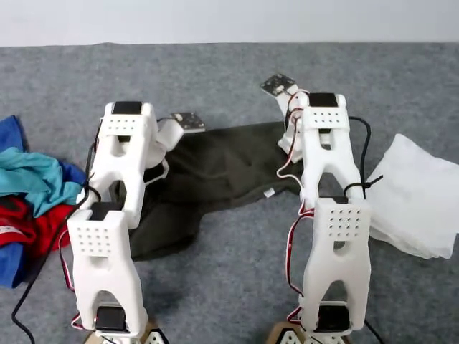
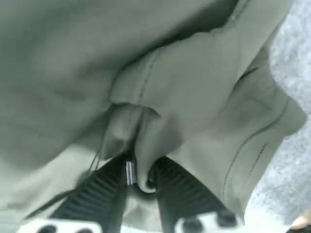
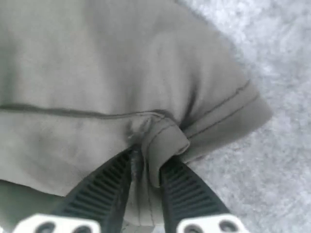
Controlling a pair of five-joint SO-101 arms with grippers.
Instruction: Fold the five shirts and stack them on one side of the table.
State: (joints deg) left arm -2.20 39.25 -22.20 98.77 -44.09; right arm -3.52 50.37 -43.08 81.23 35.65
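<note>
As each hand is clamped on cloth, the grips are entered first.

- Left hand (image 2: 141, 180): fingers pinched together on a bunched fold of the olive shirt (image 1: 215, 168).
- Right hand (image 3: 146, 162): fingers closed on a hemmed edge of the same shirt, beside a sleeve seam.
- Olive shirt: spread rumpled between the two hands on the grey tabletop (image 1: 237, 287), one part trailing back under the left arm towards its base.

Progress (a judgement from how things lie):
- White shirt (image 1: 416, 197): lies fairly flat, well out on the outer side of the right hand. It is apparently folded and is likely the start of the stack.
- Olive shirt: gripped, not yet folded.
- Teal shirt (image 1: 32, 179), red shirt (image 1: 29, 222), blue shirt (image 1: 11, 132): heaped loose, well out on the outer side of the left hand, all unfolded.
- Tally: roughly one of five done, four left.

Obstructions:
- The cloth under the left arm may drag or bunch when the shirt is lifted.
- Black cable (image 1: 362, 154): loops off the right arm, close to the white shirt, and could snag it.
</note>
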